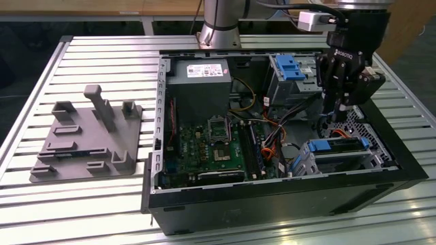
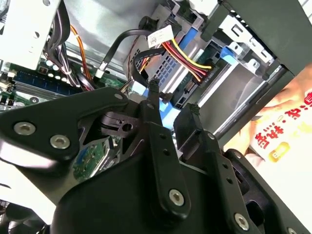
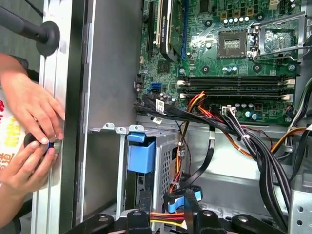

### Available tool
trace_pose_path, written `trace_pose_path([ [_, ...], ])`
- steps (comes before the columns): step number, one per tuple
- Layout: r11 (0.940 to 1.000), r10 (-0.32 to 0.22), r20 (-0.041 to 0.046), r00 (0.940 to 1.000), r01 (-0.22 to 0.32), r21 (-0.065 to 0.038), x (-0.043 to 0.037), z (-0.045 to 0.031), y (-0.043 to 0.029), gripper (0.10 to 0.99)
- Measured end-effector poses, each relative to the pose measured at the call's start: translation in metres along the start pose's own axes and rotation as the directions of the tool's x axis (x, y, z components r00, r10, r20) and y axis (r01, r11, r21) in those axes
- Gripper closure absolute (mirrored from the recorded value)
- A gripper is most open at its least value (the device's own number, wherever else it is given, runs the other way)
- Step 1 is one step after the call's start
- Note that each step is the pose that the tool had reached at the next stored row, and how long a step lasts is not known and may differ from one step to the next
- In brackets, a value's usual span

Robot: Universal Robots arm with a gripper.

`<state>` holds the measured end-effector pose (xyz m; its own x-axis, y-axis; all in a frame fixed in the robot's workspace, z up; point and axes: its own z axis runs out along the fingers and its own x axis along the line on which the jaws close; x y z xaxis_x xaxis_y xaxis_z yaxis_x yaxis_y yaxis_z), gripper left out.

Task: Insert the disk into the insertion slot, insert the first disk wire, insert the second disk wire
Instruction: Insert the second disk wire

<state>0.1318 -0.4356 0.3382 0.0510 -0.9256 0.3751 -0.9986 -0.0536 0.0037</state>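
The disk (image 1: 337,146), silver in a blue carrier, lies inside the insertion slot (image 1: 354,162), a small grey cage in the open computer case at the exterior view's right. The cage's perforated side (image 3: 168,158) and the carrier's blue end (image 3: 141,156) show in the first wrist view. My gripper (image 1: 334,118) reaches down into the case just behind the disk. Its black fingers (image 2: 156,126) are part open near the blue plug (image 3: 173,202) of a black flat disk wire. A red, yellow and black wire bundle (image 2: 187,61) runs to the same end of the disk.
A motherboard (image 1: 211,148), a power supply (image 1: 197,87) and a taller bay with a blue latch (image 1: 289,69) fill the case. Loose cables (image 3: 253,146) cross beside the cage. A person's hands (image 3: 29,112) rest outside the case wall. A grey fixture plate (image 1: 81,138) lies on the table.
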Motion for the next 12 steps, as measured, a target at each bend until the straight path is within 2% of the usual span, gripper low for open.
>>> trace_pose_path([
  [4,1.0,-0.001,0.0006,1.0,0.001,0.005,-0.0003,0.0008,0.0002,0.682],
  [9,0.9999,0.001,0.008,1.0,-0.001,0.012,-0.0006,0.0013,0.0002,0.702],
  [10,0.9999,0.002,0.0092,1.0,-0.002,0.013,-0.0006,0.0013,0.0002,0.769],
  [12,0.9999,0.003,0.012,0.9999,-0.003,0.015,-0.0007,0.0017,0.0002,0.769],
])
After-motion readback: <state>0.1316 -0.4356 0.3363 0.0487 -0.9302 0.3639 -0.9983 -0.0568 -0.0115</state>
